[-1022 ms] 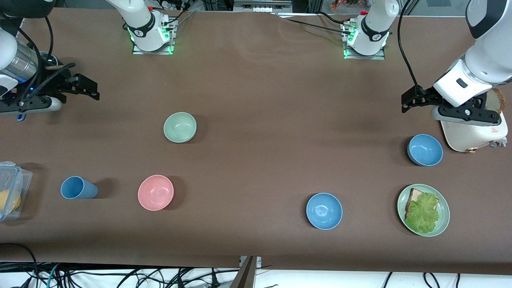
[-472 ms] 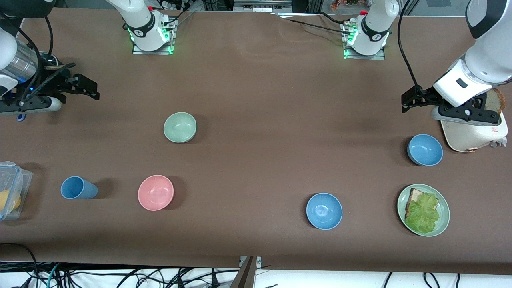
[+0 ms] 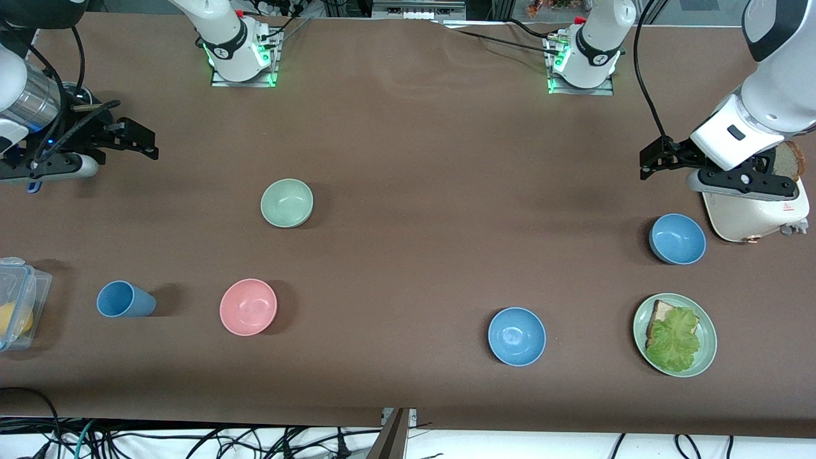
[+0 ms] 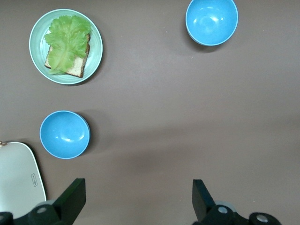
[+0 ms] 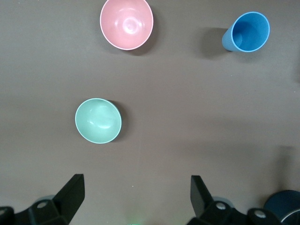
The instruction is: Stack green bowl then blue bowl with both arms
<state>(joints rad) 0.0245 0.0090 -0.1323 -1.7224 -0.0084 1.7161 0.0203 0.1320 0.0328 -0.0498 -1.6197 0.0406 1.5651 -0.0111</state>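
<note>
The pale green bowl (image 3: 287, 203) sits upright and empty on the brown table; it also shows in the right wrist view (image 5: 98, 120). Two blue bowls stand apart: one (image 3: 517, 336) near the front edge and one (image 3: 677, 238) beside the toaster, both seen in the left wrist view (image 4: 212, 21) (image 4: 64, 134). My right gripper (image 3: 143, 143) hangs open and empty over bare table at the right arm's end (image 5: 137, 194). My left gripper (image 3: 650, 164) hangs open and empty over bare table beside the toaster (image 4: 138, 197). Neither touches a bowl.
A pink bowl (image 3: 248, 306) and a blue cup (image 3: 124, 299) stand nearer the front camera than the green bowl. A green plate (image 3: 709, 338) with bread and lettuce, a white toaster (image 3: 755, 210) and a clear container (image 3: 16, 303) sit at the table's ends.
</note>
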